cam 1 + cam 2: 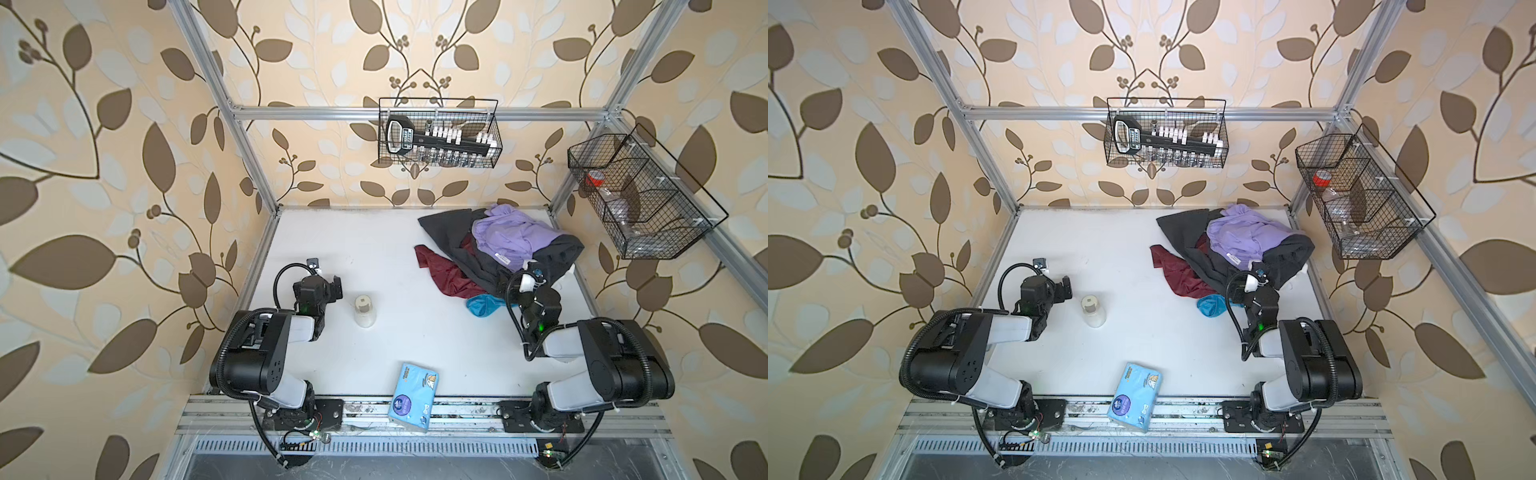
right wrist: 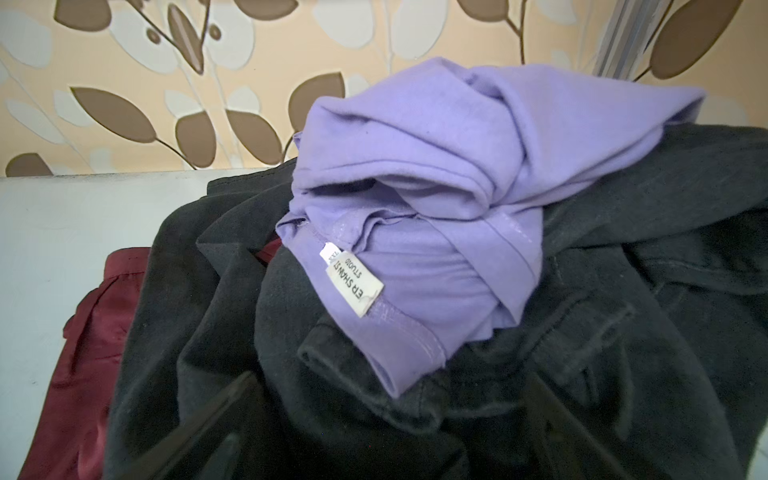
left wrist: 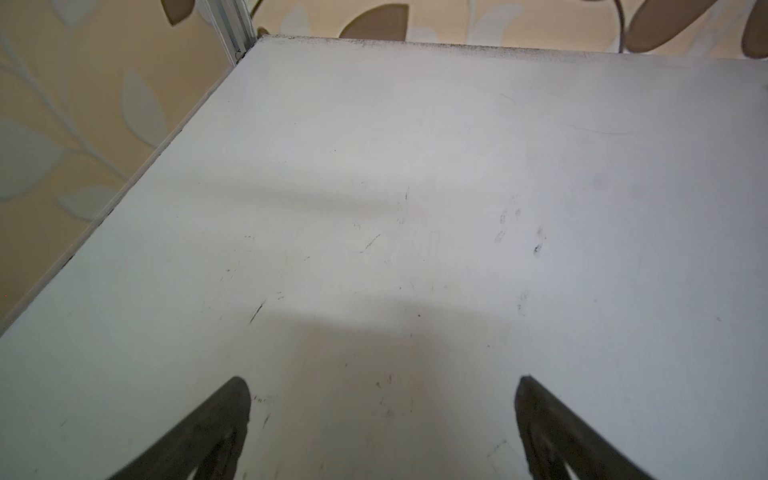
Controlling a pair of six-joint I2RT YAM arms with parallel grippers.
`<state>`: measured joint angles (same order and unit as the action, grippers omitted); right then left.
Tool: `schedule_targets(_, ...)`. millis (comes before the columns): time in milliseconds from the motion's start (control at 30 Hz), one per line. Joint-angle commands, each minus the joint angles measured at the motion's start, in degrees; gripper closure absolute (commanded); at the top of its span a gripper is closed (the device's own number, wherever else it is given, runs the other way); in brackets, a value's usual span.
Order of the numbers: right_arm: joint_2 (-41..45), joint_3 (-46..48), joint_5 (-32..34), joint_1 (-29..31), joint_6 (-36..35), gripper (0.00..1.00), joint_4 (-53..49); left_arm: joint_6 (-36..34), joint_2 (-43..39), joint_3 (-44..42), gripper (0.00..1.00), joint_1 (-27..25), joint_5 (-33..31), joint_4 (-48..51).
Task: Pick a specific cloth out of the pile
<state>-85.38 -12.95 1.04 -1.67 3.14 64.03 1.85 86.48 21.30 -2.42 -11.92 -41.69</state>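
Observation:
The pile [image 1: 498,253] lies at the back right of the white table [image 1: 374,249]. The cloth [image 1: 451,235] is a charcoal garment spread under a bunched lilac shirt [image 1: 513,232]. A maroon garment [image 1: 442,274] and a teal piece [image 1: 484,306] stick out at the near side. My right gripper [image 2: 390,401] is open, low over the cloth [image 2: 232,316], with dark folds between its wide-apart fingers [image 2: 232,399]. In both top views its tips blend into the dark fabric. My left gripper [image 3: 382,395] is open over bare table, far from the pile [image 1: 1237,249].
A white bottle [image 1: 365,311] stands near the left gripper [image 1: 334,286]. A blue tissue pack [image 1: 414,395] lies at the table's front edge. One wire basket [image 1: 438,133] hangs on the back rail. Another wire basket [image 1: 640,195] hangs on the right rail above the pile.

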Motion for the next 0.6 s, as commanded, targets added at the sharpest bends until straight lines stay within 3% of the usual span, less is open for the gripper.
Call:
schedule_targets(0,-0.35,-0.76,-0.88,-0.2,-0.24,0.0,0.31,0.61,-0.87,0.33,0.01,0.13,0.94,-1.37)
schedule_targets(567,-0.75,-1.11,-1.23,-0.52,-0.06,0.0,-0.22,0.61,-0.7,0.59,0.01,0.13,1.02,-1.15)
